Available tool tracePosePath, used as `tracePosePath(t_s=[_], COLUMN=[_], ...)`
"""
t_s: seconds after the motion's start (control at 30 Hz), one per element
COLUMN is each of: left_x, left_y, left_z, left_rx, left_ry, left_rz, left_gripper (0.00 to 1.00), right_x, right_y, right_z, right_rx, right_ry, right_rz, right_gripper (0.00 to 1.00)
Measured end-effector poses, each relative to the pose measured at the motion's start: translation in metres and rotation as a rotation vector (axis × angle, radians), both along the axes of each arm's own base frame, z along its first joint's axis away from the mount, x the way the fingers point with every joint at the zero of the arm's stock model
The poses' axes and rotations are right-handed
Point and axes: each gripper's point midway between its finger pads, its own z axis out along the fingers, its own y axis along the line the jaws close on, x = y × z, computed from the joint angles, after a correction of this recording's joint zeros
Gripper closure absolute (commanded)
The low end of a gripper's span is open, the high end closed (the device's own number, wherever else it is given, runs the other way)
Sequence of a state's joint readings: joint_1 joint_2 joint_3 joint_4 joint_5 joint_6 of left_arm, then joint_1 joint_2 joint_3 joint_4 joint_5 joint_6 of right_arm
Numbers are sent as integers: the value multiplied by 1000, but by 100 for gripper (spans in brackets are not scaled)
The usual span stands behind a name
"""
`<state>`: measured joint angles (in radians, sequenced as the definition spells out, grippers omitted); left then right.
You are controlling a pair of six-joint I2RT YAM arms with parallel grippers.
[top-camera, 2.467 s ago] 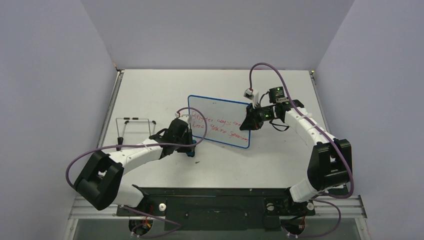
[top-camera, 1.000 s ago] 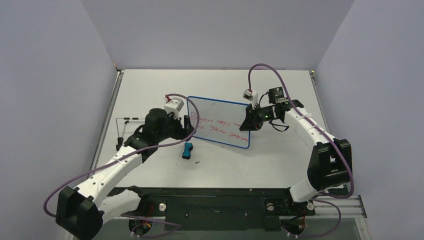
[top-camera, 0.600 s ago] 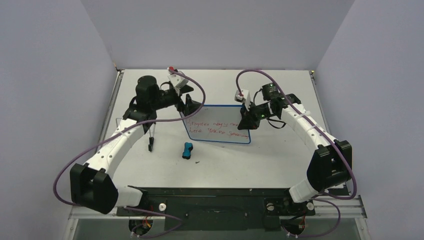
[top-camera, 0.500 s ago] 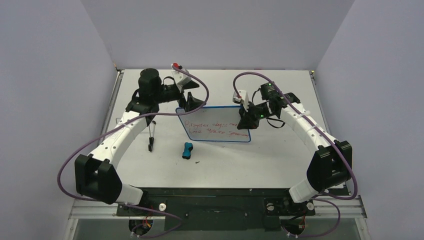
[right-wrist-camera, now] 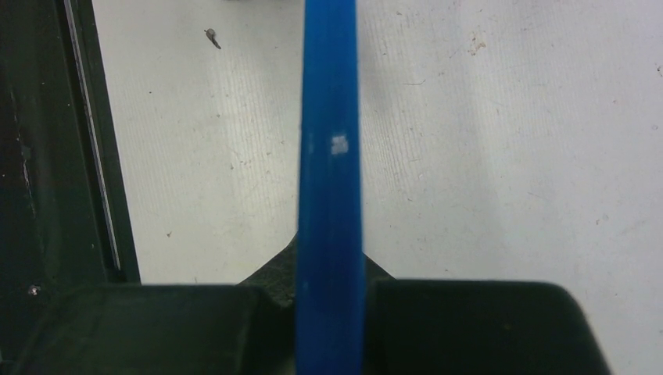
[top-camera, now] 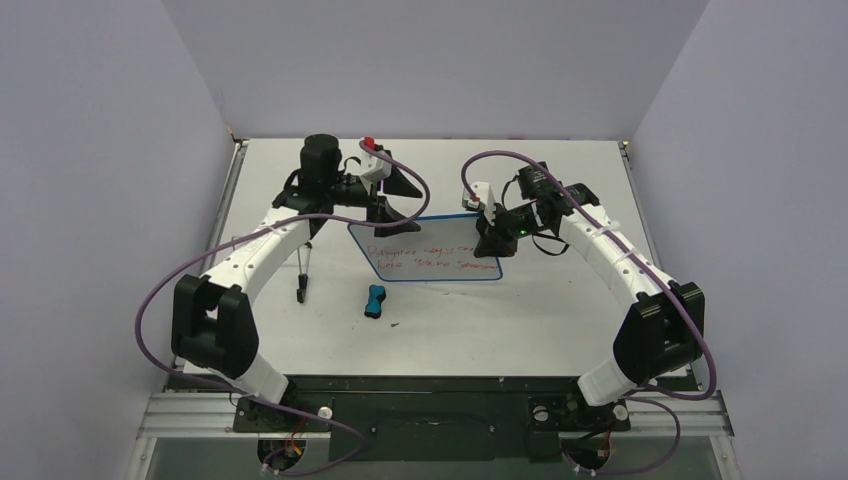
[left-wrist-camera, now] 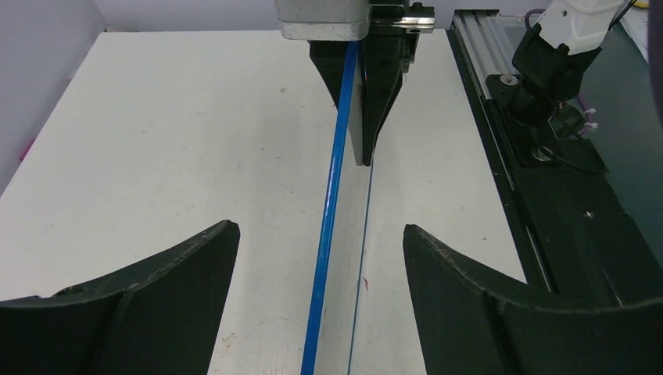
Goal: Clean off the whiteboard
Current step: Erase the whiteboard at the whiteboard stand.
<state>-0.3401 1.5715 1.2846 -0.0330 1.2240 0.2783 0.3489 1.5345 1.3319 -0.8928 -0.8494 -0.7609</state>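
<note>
Currently the board (top-camera: 432, 234) hangs tilted over the table (top-camera: 560, 310), about mid-table, red writing not yet wiped. Its right rim is pinched tight in the R gripper (top-camera: 493, 238). L gripper (left-wrist-camera: 320, 238) is spread wide, 1 finger each side of the top long rim, not touching it as far as the wrist view shows. Prob. the step is a 2nd hold: centre the rim between the pads, slide in deeper before closing, then squeeze w/o twisting vs R's grip, or the board may flex or slip out. Eraser (top-camera: 374, 300) lies on the table near the board's front edge, apart from both arms
</note>
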Motion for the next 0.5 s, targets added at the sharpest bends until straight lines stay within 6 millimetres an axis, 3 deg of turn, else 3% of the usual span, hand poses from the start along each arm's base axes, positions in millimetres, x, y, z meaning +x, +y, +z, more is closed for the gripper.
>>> tracePosePath(t_s=[0.2,0.33,0.37,0.47,0.5], left_x=[-1,2,1,-2,-2], left_y=[-9,-19,-22,-24,-25], left_z=[-29,-55,-59,-60,-60], left_rx=[58,159,179,215,224], left_ry=[6,3,3,-6,-16], left_rz=[-27,-33,-41,-60,-63], left_gripper=[33,46,54,98,100], right_x=[0,0,-1,-1,0], right_y=[0,0,0,-1,-1], right_z=[0,0,0,0,0], right_rx=[-1,-1,-2,-1,-1], right_ry=[-3,-3,5,12,10], right_rz=[4,4,0,-10,-8], right_gripper=[100,100,100,100,100])
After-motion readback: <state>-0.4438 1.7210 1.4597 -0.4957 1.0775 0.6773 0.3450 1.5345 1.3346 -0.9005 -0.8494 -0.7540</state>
